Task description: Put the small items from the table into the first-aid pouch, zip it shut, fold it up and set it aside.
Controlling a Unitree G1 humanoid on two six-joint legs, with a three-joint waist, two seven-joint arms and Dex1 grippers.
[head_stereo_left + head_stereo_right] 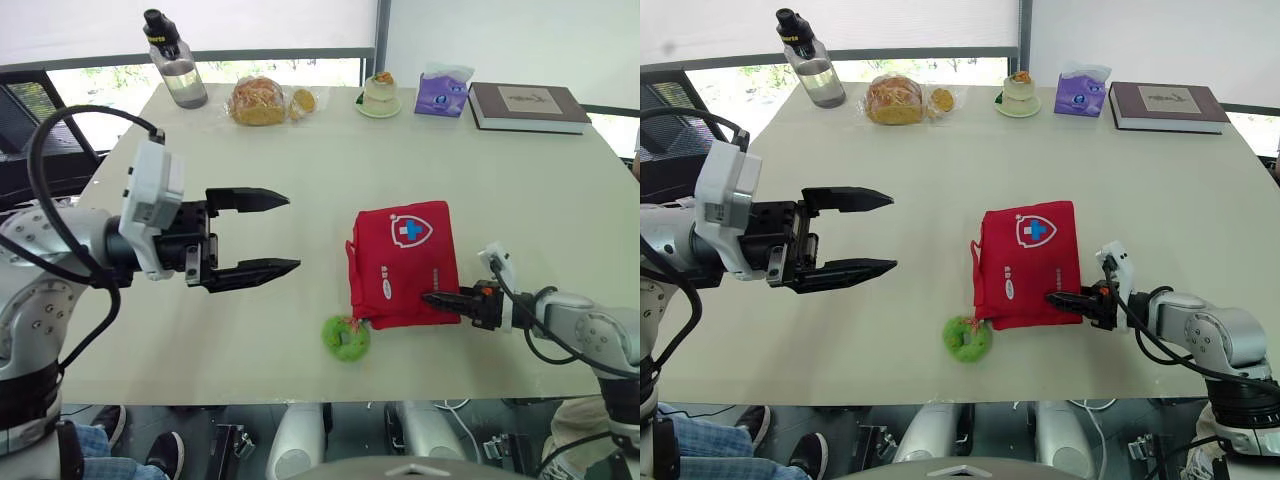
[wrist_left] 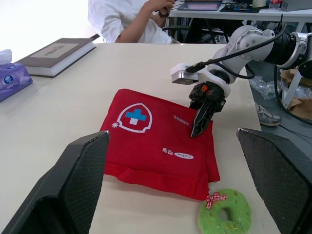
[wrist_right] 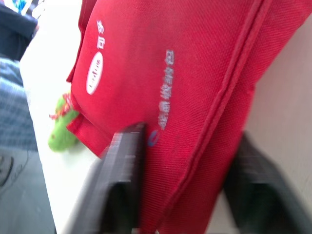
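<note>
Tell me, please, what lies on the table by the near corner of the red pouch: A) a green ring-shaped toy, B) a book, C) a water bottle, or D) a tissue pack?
A: the green ring-shaped toy lies right at the near corner of the red first-aid pouch.
</note>
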